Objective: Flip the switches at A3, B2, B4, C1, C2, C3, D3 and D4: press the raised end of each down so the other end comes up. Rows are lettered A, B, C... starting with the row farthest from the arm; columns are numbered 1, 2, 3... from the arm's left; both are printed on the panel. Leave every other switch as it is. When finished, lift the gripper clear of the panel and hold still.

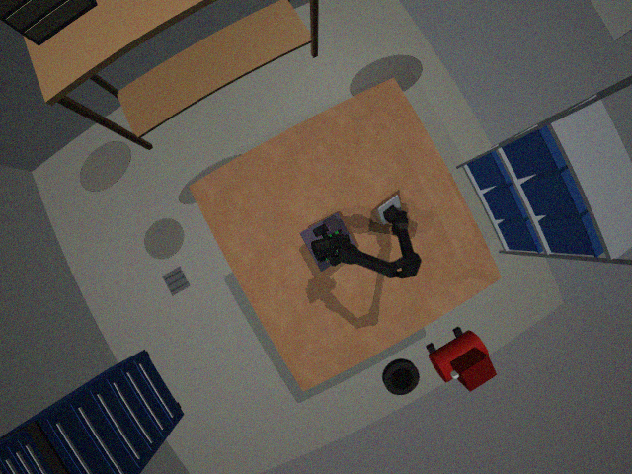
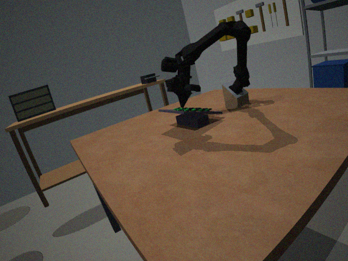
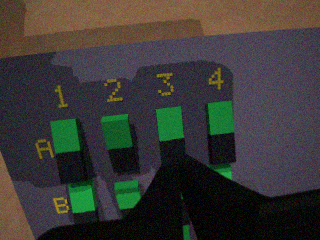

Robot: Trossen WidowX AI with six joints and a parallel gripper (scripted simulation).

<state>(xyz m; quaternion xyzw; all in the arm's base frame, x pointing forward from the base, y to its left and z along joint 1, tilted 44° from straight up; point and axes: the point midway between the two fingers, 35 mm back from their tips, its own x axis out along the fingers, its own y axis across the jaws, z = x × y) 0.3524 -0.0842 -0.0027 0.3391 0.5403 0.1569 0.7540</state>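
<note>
Around you the light is dim, and plain grey walls (image 2: 98, 42) rise over a pale floor (image 1: 214, 347) (image 2: 73, 205). You have a wooden workbench (image 1: 153, 31) (image 2: 92, 101) with a lower shelf (image 1: 214, 66) (image 2: 61, 172) along one side. A pegboard (image 2: 269, 37) of hammers and yellow-handled tools hangs on your wall, near a metal rack (image 2: 307, 47) with a blue bin (image 2: 328, 74). From above, you see a red machine (image 1: 461, 359) beside a round black bin (image 1: 400, 359).

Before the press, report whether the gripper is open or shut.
Shut: the gripper's fingertips meet in one point above the panel.
</note>
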